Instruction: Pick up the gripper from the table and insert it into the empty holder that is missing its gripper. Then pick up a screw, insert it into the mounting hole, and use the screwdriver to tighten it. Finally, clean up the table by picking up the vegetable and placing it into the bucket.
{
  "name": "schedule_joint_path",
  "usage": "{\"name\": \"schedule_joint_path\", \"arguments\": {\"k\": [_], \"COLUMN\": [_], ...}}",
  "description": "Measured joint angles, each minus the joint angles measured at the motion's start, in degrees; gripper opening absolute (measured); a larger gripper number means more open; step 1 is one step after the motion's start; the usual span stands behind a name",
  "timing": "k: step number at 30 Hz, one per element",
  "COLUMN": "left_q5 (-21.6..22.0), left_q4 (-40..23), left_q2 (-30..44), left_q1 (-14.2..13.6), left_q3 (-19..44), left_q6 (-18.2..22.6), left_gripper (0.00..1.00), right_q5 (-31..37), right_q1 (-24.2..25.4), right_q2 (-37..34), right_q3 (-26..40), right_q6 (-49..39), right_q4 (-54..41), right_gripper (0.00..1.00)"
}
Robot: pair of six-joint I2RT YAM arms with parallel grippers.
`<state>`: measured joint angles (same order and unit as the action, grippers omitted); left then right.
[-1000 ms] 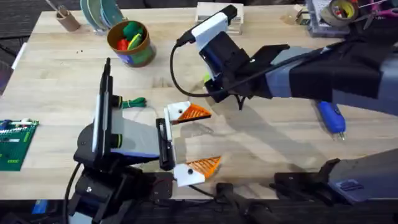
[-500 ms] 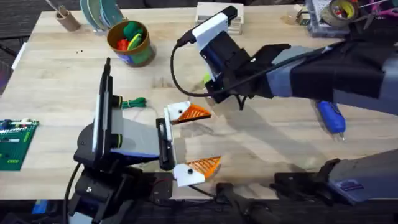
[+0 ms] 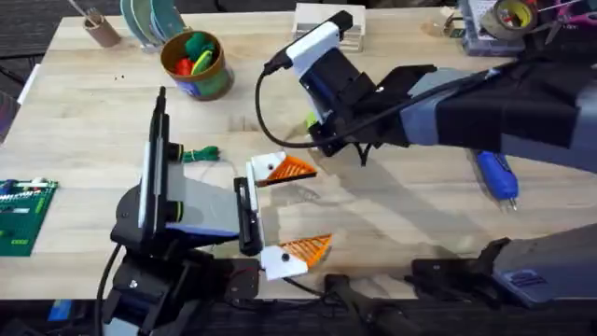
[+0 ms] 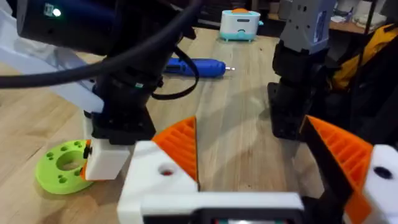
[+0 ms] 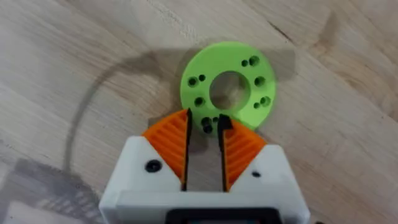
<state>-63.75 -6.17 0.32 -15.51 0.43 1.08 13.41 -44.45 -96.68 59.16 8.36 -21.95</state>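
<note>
My right gripper (image 5: 204, 124) hangs over the near edge of a green round disc (image 5: 230, 92) with holes. Its orange fingers stand open by a narrow gap. In the overhead view it sits mid-table (image 3: 317, 140). My left gripper (image 3: 300, 207) is wide open and holds nothing. An orange ribbed gripper piece (image 4: 179, 146) sits in its white holder (image 4: 149, 186), whose mounting hole shows. The blue screwdriver (image 3: 496, 175) lies at the right. The green vegetable (image 3: 201, 154) lies by the left arm. The bucket (image 3: 196, 63) stands at the back left.
At the back left corner a tan wooden cup (image 3: 101, 30) stands beside stacked plates (image 3: 154, 19). A green circuit board (image 3: 20, 217) lies at the left edge. A box (image 3: 326, 19) and a tape roll (image 3: 511, 14) sit along the back.
</note>
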Motion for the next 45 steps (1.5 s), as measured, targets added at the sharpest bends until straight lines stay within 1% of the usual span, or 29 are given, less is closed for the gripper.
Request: {"name": "schedule_joint_path", "arguments": {"k": [10,19,21,23,26,31,35,40,45], "left_q5": [0.0,0.0,0.0,0.0,0.0,0.0,0.0,0.0,0.0], "left_q4": [0.0,0.0,0.0,0.0,0.0,0.0,0.0,0.0,0.0], "left_q2": [0.0,0.0,0.0,0.0,0.0,0.0,0.0,0.0,0.0], "left_q1": [0.0,0.0,0.0,0.0,0.0,0.0,0.0,0.0,0.0], "left_q3": [0.0,0.0,0.0,0.0,0.0,0.0,0.0,0.0,0.0], "left_q6": [0.0,0.0,0.0,0.0,0.0,0.0,0.0,0.0,0.0], "left_gripper": [0.993,0.993,0.992,0.993,0.993,0.993,0.992,0.993,0.993], "right_q5": [0.0,0.2,0.2,0.3,0.2,0.2,-0.2,-0.7,-0.9], "right_q1": [0.0,0.0,0.0,0.0,0.1,0.1,0.1,0.2,1.2], "right_q2": [0.0,0.2,0.2,0.2,0.3,0.4,0.3,0.3,0.3], "right_q3": [0.1,0.3,0.4,0.4,0.4,0.4,1.6,5.1,9.5], "right_q6": [-1.4,-2.5,-2.5,-2.6,-2.6,-2.7,-2.8,-3.4,-3.7], "right_q4": [-0.4,-1.2,-1.3,-1.2,-1.2,-1.6,-4.3,-8.7,-12.3], "right_gripper": [0.295,0.140,0.118,0.058,0.013,0.012,0.009,0.009,0.008]}}
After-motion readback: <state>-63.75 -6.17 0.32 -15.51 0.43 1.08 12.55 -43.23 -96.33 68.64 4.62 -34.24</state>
